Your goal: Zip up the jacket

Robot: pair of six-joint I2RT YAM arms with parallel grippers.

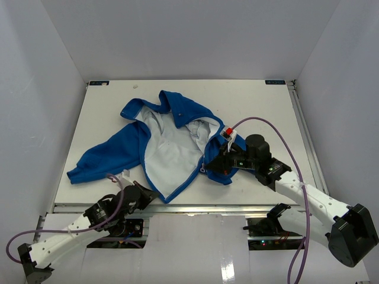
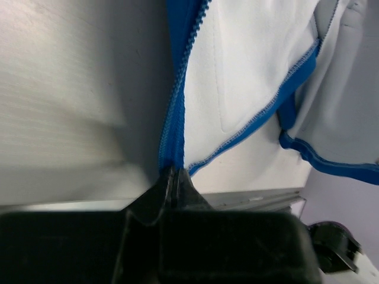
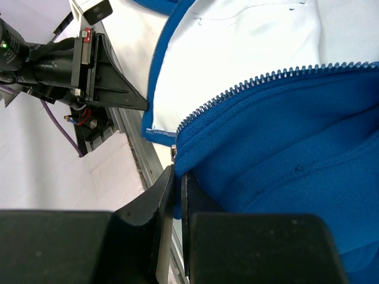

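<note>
I've got the jacket (image 1: 172,148) lying open on its back around the middle of the bench (image 1: 260,106). It is bright blue outside with the pale grey-white lining (image 2: 249,71) facing up. The collar end (image 1: 177,106) points toward the far edge and the hem reaches the near edge. One sleeve (image 1: 100,160) trails off toward the near left corner. The two front edges are spread well apart with lining between them, and the right-hand panel is bunched into folds. The left gripper (image 1: 153,198) sits at the near edge. On its wrist view its fingers (image 2: 169,186) are pressed together on the bottom of the blue zipper strip (image 2: 177,100), pinching the fabric. The right gripper (image 1: 208,167) is further in, toward the right. Its wrist view shows its jaws closed on the blue cloth just below the end of the other row of teeth (image 3: 260,83), where a small metal piece (image 3: 173,151) sits. From above, the right wrist covers part of that panel, so I can't see how it lies underneath. A metal rail (image 1: 201,208) runs along the near edge, a purple cable (image 1: 278,127) loops over the right arm, and plain white walls (image 1: 189,35) close in the bench.
</note>
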